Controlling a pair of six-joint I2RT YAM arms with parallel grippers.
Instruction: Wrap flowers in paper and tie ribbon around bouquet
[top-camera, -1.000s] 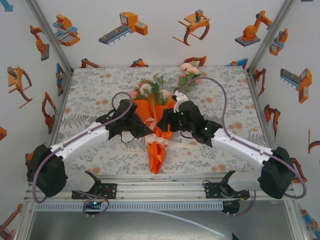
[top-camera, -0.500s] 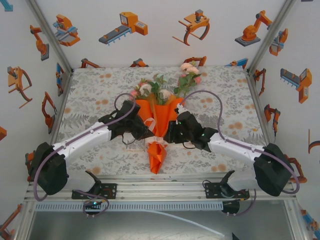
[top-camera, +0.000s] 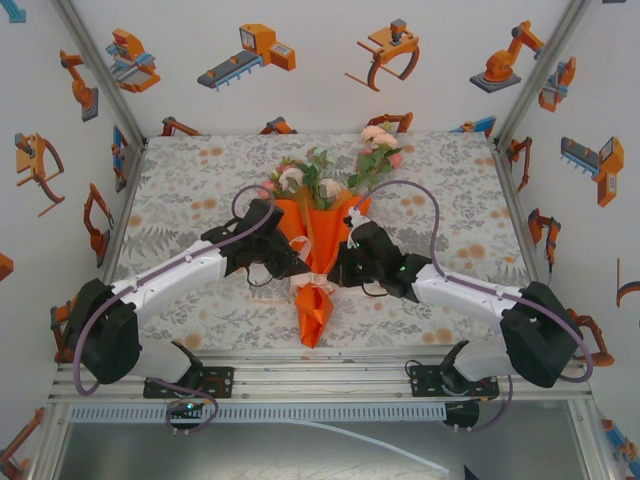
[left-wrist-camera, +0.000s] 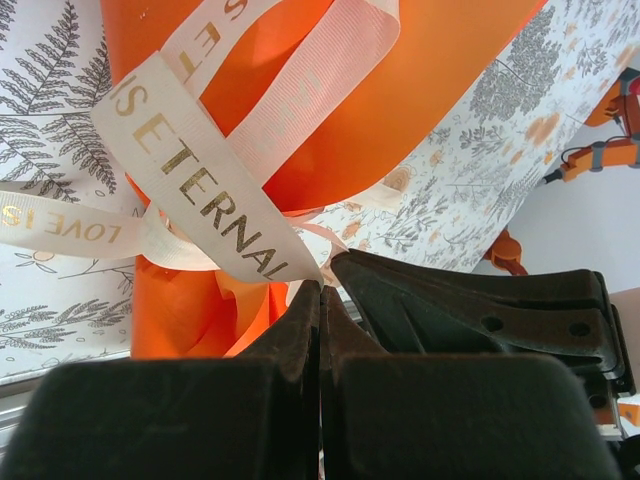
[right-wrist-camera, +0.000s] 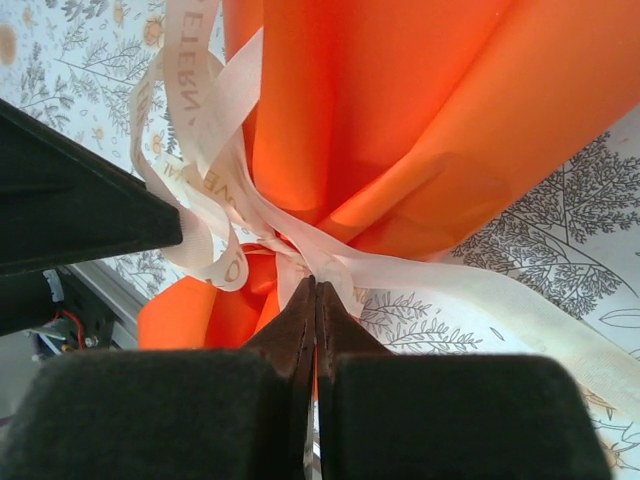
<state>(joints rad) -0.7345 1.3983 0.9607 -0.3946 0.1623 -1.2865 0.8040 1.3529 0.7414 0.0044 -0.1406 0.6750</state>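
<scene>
Left pincer (left-wrist-camera: 320, 290): jaws pressed together with no gap, tips pinching a strand of the ribbon (left-wrist-camera: 205, 205). The strand with gold lettering runs diagonally down into the fingertips. From above, the left pincer (top-camera: 293, 267) sits against the left side of the bouquet (top-camera: 318, 240), at the narrow waist of the cone.

Right pincer (right-wrist-camera: 315, 285): jaws also fully closed, tips meeting right at the ribbon (right-wrist-camera: 330, 262) where the strands cross and bunch on the paper (right-wrist-camera: 400, 110). A strand appears to be caught between the tips. One wide strand trails off to the right across the desk (right-wrist-camera: 560, 200). From above, the right pincer (top-camera: 336, 274) is on the right side of the cone, opposite the left one, with the two close together. The black wedge at the left of the right wrist view is the left pincer (right-wrist-camera: 80, 220). The black body to the right of the left wrist view is the right pincer (left-wrist-camera: 470, 310).

The bouquet lies flat at mid desk (top-camera: 180, 200), the flowers (top-camera: 320, 182) pointing to the far side and the cone tip to the near edge. The ribbon (top-camera: 314, 290) is looped around the lower cone, loose, with cream loops showing. The orange paper (left-wrist-camera: 430, 90) is wrapped and creased, flaring above the tie. One pink-bloom stem (top-camera: 378, 140) sticks out at the upper right of the bunch.
</scene>
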